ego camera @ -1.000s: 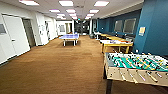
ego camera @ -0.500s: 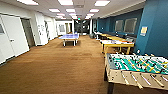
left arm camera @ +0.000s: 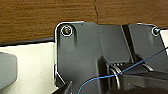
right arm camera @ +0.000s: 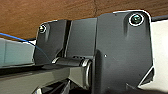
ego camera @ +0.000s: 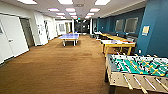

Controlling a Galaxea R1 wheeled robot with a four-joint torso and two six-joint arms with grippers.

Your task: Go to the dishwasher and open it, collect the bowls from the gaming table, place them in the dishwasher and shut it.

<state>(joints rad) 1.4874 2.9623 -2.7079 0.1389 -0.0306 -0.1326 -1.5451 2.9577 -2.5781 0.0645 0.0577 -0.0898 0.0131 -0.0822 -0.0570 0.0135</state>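
Setting: a long office games room with a brown wood-grain carpet floor (ego camera: 57, 72), white walls and doors on the left, a dark blue wall (ego camera: 157, 30) on the right, ceiling lights overhead.
Gaming table: the green-field table-football table with pale wooden sides and rods (ego camera: 140, 70) stands near on the right, its near end cut by the picture's edge.
Bowls: none can be made out on the table-football table or anywhere else in the room; the field shows only its figures and rods.
Dishwasher: no grey steel front panel is to be seen among what lies ahead, so its place cannot be told.
Other furniture: a yellow-framed white-topped counter (ego camera: 117, 45) sits just beyond the football table along the right wall; a blue table-tennis table (ego camera: 69, 37) stands far off, mid-room.
Jaws: both wrist views look down past dark robot plates at the brown floor; whether either pair is open or closed, or has hold of anything, cannot be told.
Progress: judged from this, the robot is between stations; no bowl is seen collected, and nothing shows whether the dishwasher has been opened. Collecting, loading and closing appear left to do.
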